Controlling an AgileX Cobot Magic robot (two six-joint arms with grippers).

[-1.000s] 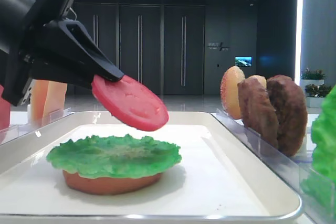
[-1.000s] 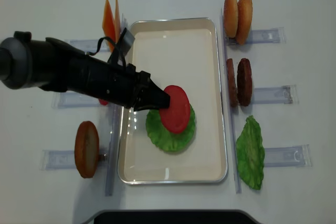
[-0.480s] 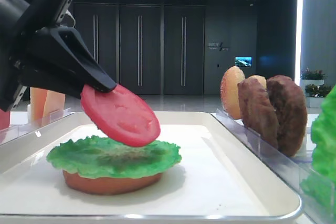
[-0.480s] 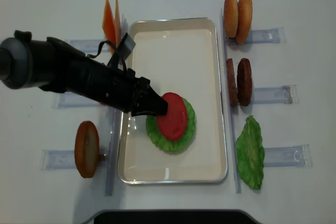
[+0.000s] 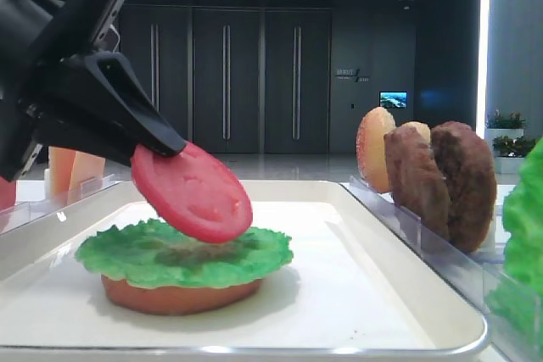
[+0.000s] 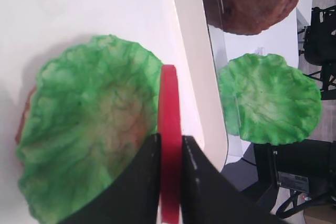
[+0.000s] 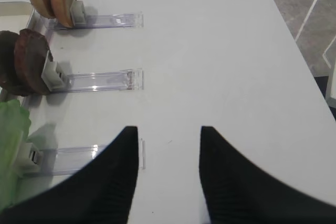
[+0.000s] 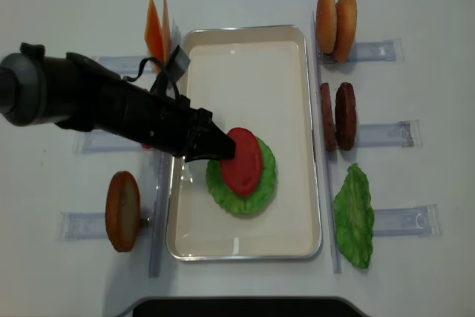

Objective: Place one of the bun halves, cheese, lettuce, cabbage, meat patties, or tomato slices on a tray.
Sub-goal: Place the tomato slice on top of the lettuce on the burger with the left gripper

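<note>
My left gripper (image 8: 223, 152) is shut on the rim of a red tomato slice (image 8: 241, 161). The slice tilts down over a green lettuce (image 5: 182, 252) leaf that lies on a bun half (image 5: 178, 296) in the white tray (image 8: 245, 79). In the high exterior view the tomato slice (image 5: 193, 192) has its lower edge at the top of the lettuce. The left wrist view shows the slice (image 6: 169, 103) edge-on between the black fingers (image 6: 149, 171), beside the lettuce (image 6: 84, 135). My right gripper (image 7: 169, 129) stands open over bare table, holding nothing.
Clear holders flank the tray. To its right stand two bun halves (image 8: 335, 12), two meat patties (image 8: 338, 115) and a lettuce leaf (image 8: 355, 217). To its left are cheese slices (image 8: 157, 31) and another bun half (image 8: 122, 211).
The left gripper has lowered the tomato slice from above the lettuce down to its top. The right gripper shows no earlier view.
</note>
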